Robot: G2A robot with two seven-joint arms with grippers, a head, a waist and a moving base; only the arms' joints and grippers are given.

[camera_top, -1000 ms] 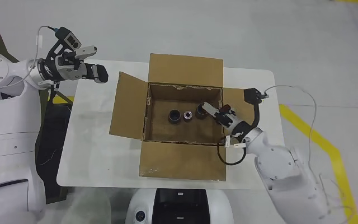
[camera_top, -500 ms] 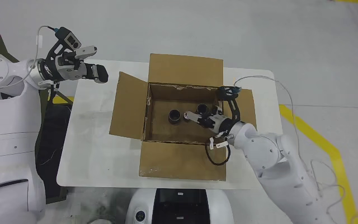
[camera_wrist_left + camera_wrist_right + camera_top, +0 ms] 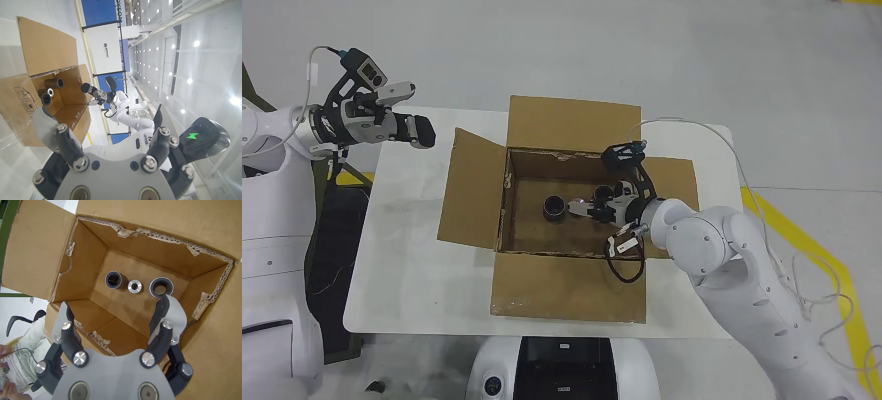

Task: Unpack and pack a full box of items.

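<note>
Above the open brown cardboard box [image 3: 141, 255], the right gripper [image 3: 114, 302] hangs with fingers spread wide, holding nothing. On the box floor beneath stand 2 dark metal cylinders [image 3: 113, 280], a small silver ring [image 3: 134, 286] between them. Well apart, the left gripper [image 3: 422, 131] hovers wide open over the white tabletop's [image 3: 402, 260] far corner.

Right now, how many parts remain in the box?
3, in a row on the brown cardboard box floor: narrow black cylinder, small silver metal ring in the middle, wider black cylinder at the other end.
</note>
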